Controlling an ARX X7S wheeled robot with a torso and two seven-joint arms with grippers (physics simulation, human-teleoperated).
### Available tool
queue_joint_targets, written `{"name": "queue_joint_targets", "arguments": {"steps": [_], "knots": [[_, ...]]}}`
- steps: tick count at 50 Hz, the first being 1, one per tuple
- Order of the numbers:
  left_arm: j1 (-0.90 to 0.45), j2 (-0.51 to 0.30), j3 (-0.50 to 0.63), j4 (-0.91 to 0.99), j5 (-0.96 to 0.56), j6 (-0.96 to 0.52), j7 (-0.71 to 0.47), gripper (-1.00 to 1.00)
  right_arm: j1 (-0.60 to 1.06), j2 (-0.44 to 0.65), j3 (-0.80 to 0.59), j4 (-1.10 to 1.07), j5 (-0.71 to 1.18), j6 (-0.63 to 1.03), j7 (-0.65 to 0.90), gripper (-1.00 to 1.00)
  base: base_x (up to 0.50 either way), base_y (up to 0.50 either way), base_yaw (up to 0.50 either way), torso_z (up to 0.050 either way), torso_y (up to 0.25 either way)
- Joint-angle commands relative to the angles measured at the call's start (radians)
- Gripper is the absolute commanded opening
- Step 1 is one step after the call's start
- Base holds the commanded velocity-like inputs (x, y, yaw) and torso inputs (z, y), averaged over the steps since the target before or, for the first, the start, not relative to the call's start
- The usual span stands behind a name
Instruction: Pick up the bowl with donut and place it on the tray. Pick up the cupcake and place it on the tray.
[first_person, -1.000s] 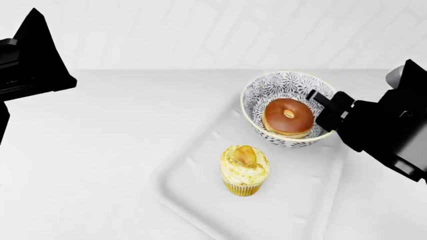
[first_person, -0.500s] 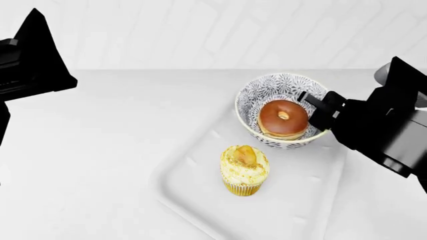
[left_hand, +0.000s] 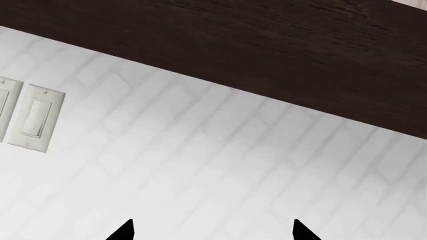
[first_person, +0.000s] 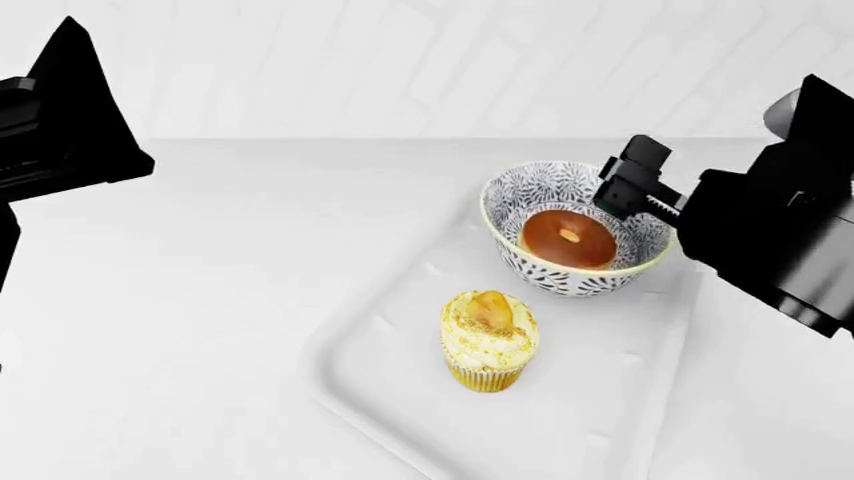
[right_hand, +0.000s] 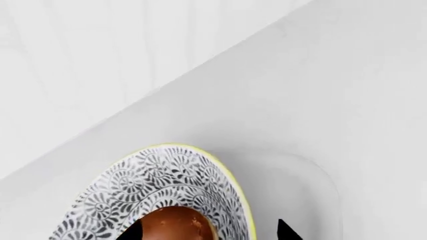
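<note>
Tray (first_person: 400, 400) now carries both items. Bowl (first_person: 577, 228) with donut (first_person: 569, 238) sits level at its far right corner, no longer tilted; cupcake (first_person: 489, 340) mid-tray. Right gripper (first_person: 641, 185) lifted off the rim, jaws apart, empty. Task looks done

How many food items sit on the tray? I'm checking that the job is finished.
2. The donut lies inside the bowl at the tray's far corner; the cupcake stands directly on the tray, nearer the camera. None looks hidden.
</note>
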Motion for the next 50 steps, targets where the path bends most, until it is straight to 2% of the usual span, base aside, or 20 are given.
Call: {"name": "queue_joint_targets", "arguments": {"steps": [1, 11, 19, 24, 29, 30, 41, 50], "knots": [[-0.003, -0.003, -0.005, 0.001, -0.008, 0.001, -0.003, 1.00, 0.113, 0.020, -0.023, -0.043, 0.005, 0.060, 0.080, 1.00, 0.00, 0.00, 0.00, 0.010, 0.000], [0.000, -0.012, -0.022, 0.012, -0.009, 0.010, -0.008, 1.00, 0.287, 0.046, -0.067, -0.133, 0.028, 0.153, 0.194, 1.00, 0.00, 0.00, 0.00, 0.000, 0.000], [-0.011, -0.029, -0.044, 0.011, -0.045, 0.019, -0.016, 1.00, 0.542, 0.129, -0.319, -0.294, 0.061, 0.078, 0.209, 1.00, 0.00, 0.00, 0.00, 0.000, 0.000], [-0.011, -0.060, -0.090, 0.023, -0.102, 0.043, -0.027, 1.00, 0.864, 0.195, -0.650, -0.459, 0.052, -0.048, 0.210, 1.00, 0.00, 0.00, 0.00, 0.000, 0.000], [0.001, -0.087, -0.139, 0.043, -0.144, 0.068, -0.033, 1.00, 1.231, 0.206, -1.021, -0.608, 0.053, -0.210, 0.210, 1.00, 0.00, 0.00, 0.00, 0.000, 0.000], [0.004, -0.094, -0.152, 0.048, -0.153, 0.074, -0.035, 1.00, 1.271, 0.209, -1.050, -0.632, 0.043, -0.215, 0.211, 1.00, 0.00, 0.00, 0.00, 0.000, 0.000], [0.059, -0.171, -0.354, 0.099, -0.261, 0.146, -0.052, 1.00, 1.273, 0.330, -0.723, -0.720, 0.076, 0.194, 0.211, 1.00, 0.00, 0.00, 0.00, 0.000, 0.000], [0.151, -0.202, -0.804, 0.120, -0.471, 0.134, -0.070, 1.00, 1.273, 0.341, -0.416, -0.754, 0.194, 0.421, 0.211, 1.00, 0.00, 0.00, 0.00, 0.000, 0.000]]}}
